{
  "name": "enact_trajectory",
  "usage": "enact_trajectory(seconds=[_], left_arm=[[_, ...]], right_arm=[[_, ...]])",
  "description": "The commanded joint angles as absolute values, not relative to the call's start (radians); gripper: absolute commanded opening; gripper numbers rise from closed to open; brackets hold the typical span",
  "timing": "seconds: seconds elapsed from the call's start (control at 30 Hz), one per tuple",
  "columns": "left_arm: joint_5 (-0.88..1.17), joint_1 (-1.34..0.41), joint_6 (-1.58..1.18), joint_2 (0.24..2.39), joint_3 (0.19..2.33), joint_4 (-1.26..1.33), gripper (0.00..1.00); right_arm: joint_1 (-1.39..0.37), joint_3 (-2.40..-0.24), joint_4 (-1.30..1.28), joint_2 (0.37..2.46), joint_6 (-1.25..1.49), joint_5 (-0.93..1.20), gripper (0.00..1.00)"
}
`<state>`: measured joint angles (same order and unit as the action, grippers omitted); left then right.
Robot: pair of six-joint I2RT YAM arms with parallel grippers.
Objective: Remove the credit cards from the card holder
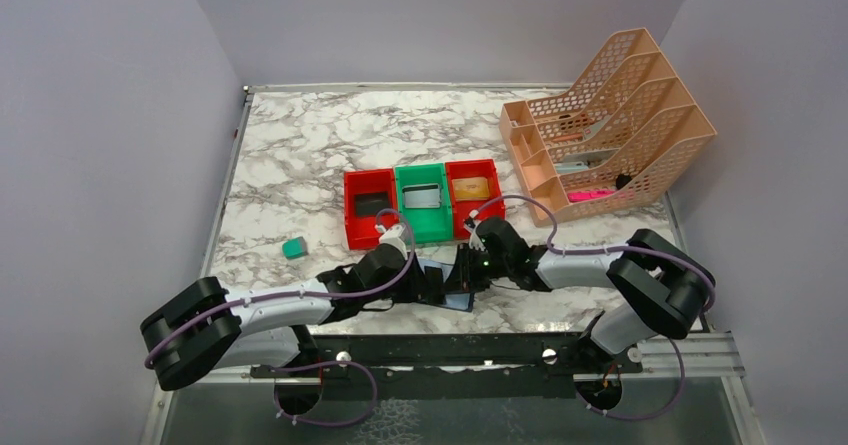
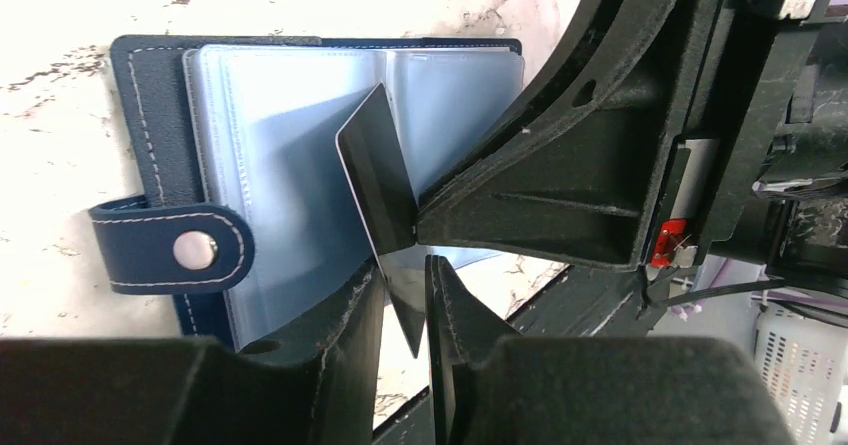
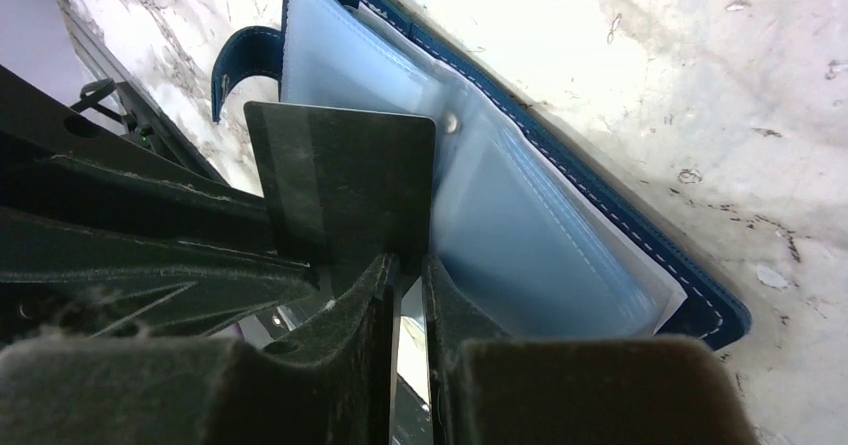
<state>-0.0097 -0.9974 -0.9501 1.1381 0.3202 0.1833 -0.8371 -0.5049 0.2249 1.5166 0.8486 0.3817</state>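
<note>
Two tools are meeting over the open card holder [image 2: 150, 105], which is lying flat on the worktop [image 3: 620, 55] just beyond their fingertips, its pale sleeves [image 2: 270, 125] facing up. Between them the black card [image 3: 340, 175] is standing on edge, seemingly clear of the pockets. The right tool [image 3: 410, 270] is pinching its lower edge, jaws pressed onto it. The left tool [image 2: 405, 305] is straddling a corner of the same card with jaws slightly apart, and I cannot tell whether it is gripping. The step in hand is probably passing the freed card between tools. The next move is calling for one tool to let go fully before the other carries the card away, lest it twist or drop.
</note>
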Motion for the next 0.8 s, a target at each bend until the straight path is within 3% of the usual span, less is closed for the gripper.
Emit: enact_trajectory(seconds=[0.0,0.77], left_arm=[[0.058,-1.004,-0.981,1.176,0.332,0.292,0.25],[-0.076,-1.004,-0.919,1.210,0.451,0.065,0.28]], right_arm=[[-0.837,-0.473,0.250,1.549,0.891,0.390,0.18],[-0.838,-0.498,0.163,1.540,0.885,0.326,0.15]])
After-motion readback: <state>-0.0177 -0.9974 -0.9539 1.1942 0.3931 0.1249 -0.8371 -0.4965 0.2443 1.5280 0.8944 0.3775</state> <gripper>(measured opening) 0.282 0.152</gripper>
